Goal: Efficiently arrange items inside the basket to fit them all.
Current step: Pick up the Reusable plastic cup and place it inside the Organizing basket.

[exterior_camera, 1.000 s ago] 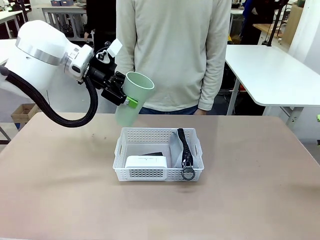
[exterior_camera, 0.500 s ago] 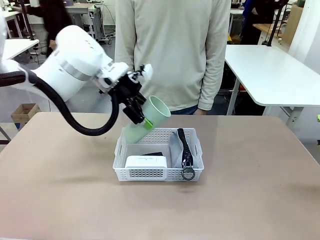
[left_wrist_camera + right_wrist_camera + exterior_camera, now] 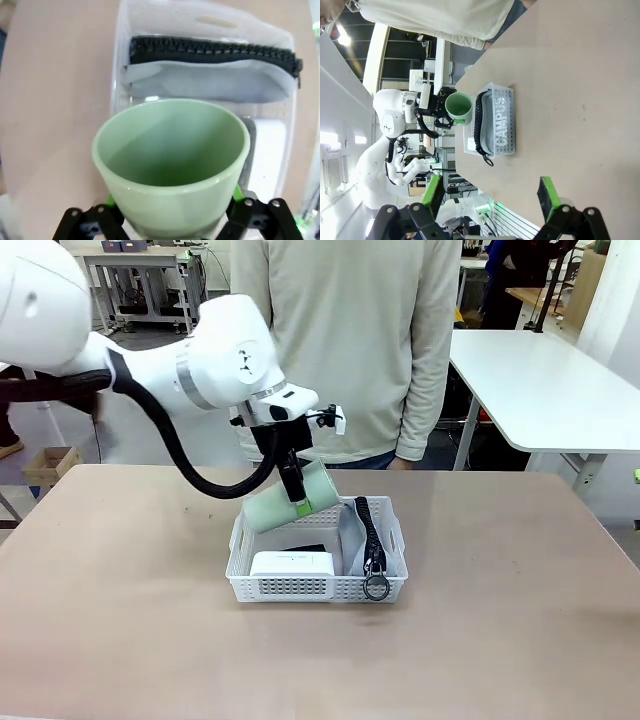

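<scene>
pale green cup [image 3: 285, 505] is what i'm carrying right now, tipped on its side over the far left part of the basket [image 3: 240, 550]. my left gripper [image 3: 297, 502] is pinching it across the body, one pad on each side, mouth pointing right, across my fingers. it's reading as rigid and light, smooth-walled and probably a bit slick, and it's tapered, so i'm guessing a squeeze near the base could let it creep out of the pads. gripping around the middle of the wall seems the safer hold to me, firm but not crushing.

working rightwards in the basket: the white box [image 3: 292, 563] is lying flat at the near left, stiff with square edges, easy to take by its long sides. a small black stapler [image 3: 305, 548] is peeking out just behind it, mostly hidden, so i can't say much on it. the grey pouch [image 3: 210, 80] is sitting along the right end, soft and floppy, with its black zipper strap [image 3: 370, 535] and ring [image 3: 376, 587] draping over the near rim. i'd expect it to squash aside if the cup needs room.

my right gripper [image 3: 490, 195] is hanging well off to the side over bare table [image 3: 500, 640], fingers spread wide, carrying nothing.
</scene>
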You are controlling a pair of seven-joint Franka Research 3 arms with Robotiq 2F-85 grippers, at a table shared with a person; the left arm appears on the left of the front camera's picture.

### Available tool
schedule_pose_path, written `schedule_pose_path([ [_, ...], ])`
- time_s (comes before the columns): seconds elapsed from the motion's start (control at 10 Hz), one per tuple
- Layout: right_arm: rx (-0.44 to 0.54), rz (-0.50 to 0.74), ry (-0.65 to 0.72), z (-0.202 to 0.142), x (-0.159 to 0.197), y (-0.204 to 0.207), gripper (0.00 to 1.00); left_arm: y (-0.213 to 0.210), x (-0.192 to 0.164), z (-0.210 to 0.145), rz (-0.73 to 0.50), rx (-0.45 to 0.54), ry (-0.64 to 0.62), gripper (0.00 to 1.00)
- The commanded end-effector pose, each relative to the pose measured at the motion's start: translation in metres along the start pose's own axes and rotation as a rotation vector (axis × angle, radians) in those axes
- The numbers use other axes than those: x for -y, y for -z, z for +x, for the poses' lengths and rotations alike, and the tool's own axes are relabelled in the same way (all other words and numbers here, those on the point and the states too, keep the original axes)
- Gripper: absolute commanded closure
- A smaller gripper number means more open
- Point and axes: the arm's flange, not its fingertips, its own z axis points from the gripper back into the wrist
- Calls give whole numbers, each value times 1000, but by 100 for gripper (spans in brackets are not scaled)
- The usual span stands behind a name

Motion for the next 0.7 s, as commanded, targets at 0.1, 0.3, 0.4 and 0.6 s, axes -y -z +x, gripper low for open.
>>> schedule_pose_path([
  [0.1,4,17,-28,1,0,-1,0,4,-7,24,34,-134,62,12],
  [0.3,4,17,-28,1,0,-1,0,13,-5,29,72,-175,168,12],
  [0.4,4,17,-28,1,0,-1,0,16,-3,31,69,-178,193,12],
  [0.6,4,17,-28,1,0,-1,0,28,-4,35,44,-207,186,12],
])
